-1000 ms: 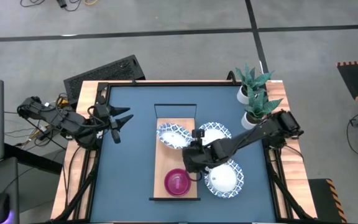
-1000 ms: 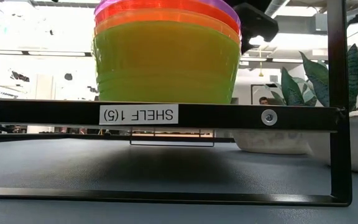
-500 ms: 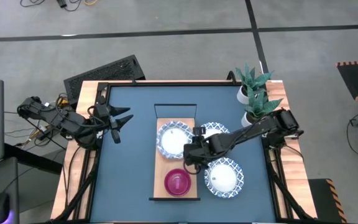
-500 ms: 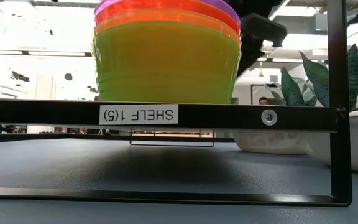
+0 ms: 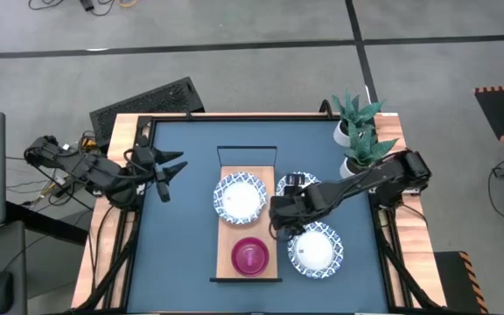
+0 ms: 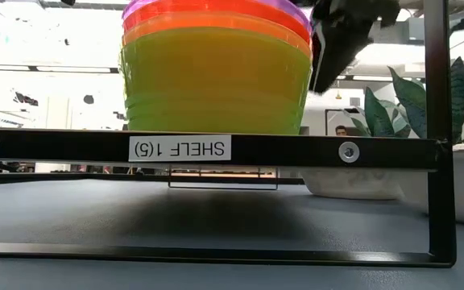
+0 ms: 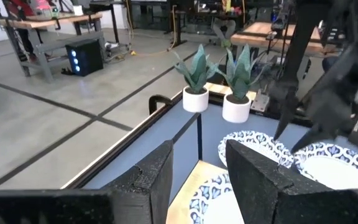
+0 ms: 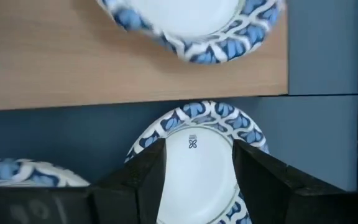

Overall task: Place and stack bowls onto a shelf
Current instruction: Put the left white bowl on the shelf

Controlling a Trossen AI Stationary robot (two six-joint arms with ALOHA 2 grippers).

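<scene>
The shelf (image 5: 233,229) lies along the middle of the table. On its near part stands a nested stack of translucent bowls (image 6: 216,72), yellow-green lowest and purple (image 5: 250,256) on top. A white blue-rimmed dish (image 5: 241,197) lies flat on the shelf's far part. Two more such dishes rest on the tabletop right of the shelf, one (image 5: 315,249) nearer and one (image 5: 301,181) partly under my right arm. My right gripper (image 5: 276,223) stands open beside the shelf's right edge and raised (image 6: 337,44), its fingers (image 8: 138,180) over that dish (image 8: 194,162). My left gripper (image 5: 169,171) waits open at the table's left.
Two potted plants (image 5: 357,131) stand at the table's far right corner, just behind my right arm. The shelf's black end frame (image 6: 437,121) rises at its far end. Bare blue tabletop (image 5: 182,245) lies left of the shelf.
My right gripper has let go of the white dish, which was tilted over the shelf and now lies flat on its far part. The gripper has then drawn back toward the table's right edge, clear of the shelf.
</scene>
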